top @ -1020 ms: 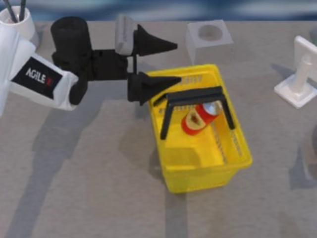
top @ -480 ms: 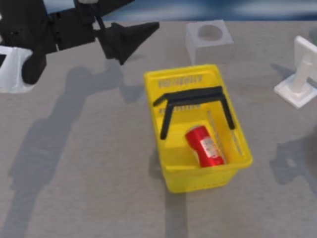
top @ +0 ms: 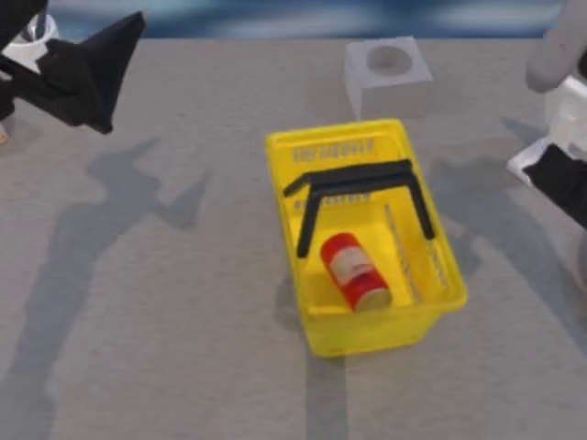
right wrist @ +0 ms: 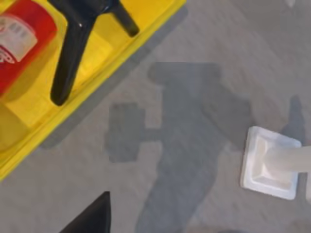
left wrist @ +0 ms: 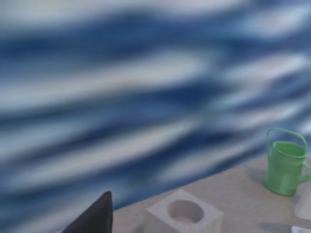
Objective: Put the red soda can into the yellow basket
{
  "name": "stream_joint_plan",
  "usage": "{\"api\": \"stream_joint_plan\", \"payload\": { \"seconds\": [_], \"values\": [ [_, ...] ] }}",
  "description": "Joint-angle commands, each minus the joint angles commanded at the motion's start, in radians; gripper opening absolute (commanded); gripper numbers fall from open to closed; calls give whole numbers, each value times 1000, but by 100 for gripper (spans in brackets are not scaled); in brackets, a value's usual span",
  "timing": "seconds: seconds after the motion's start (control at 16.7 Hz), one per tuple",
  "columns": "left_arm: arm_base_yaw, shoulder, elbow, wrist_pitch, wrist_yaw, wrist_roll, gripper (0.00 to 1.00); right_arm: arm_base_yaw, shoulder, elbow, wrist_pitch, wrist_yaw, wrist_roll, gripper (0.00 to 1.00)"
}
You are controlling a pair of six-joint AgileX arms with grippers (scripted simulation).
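Red soda can (top: 355, 272) lies in yellow basket (top: 316, 147) (left claw (top: 87, 69) well apart).

Red soda can (top: 355, 271) lying on its side inside yellow basket (top: 316, 155), label patch facing up, in front of raised black handle. Basket mid-table, slightly skewed.

Rendered simulation tabletop, grey table (top: 165, 348), blurred blue backdrop, scattered props like green watering can (left wrist: 285, 167)
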Motion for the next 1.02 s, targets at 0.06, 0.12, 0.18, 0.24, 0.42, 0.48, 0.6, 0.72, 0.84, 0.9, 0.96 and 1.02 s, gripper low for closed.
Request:
{"api": "stream_joint_plan", "payload": {
  "seconds": [0.06,0.12,0.18,0.24,0.42,0.48,0.6,0.72,0.84,0.9,0.96,1.02],
  "values": [
    [14,-115,-67,-51,-58,0,100,29,116,114,-73,2,-50,100],
    [27,-229,-135,-101,-116,2,100,55,221,217,-140,4,-95,100],
    [40,-342,-202,-150,-173,6,100,83,330,325,-208,5,-142,100],
    [51,-451,-268,-196,-229,12,100,107,427,421,-269,6,-185,100],
    [79,-744,-445,-314,-379,37,100,178,692,691,-441,8,-303,100],
    [86,-824,-495,-345,-422,47,100,200,769,767,-490,8,-338,100],
    [97,-953,-576,-393,-494,66,100,235,890,885,-570,6,-394,100],
    [105,-1040,-632,-424,-546,83,100,260,971,965,-625,5,-433,100],
    [109,-1087,-662,-439,-574,93,100,274,1013,1006,-655,5,-455,100],
    [110,-1094,-667,-441,-579,95,100,276,1019,1013,-660,4,-458,100],
    [110,-1094,-667,-441,-579,95,100,276,1019,1013,-660,4,-458,100],
    [110,-1094,-667,-441,-579,95,100,276,1019,1013,-660,4,-458,100]
  ]
}}
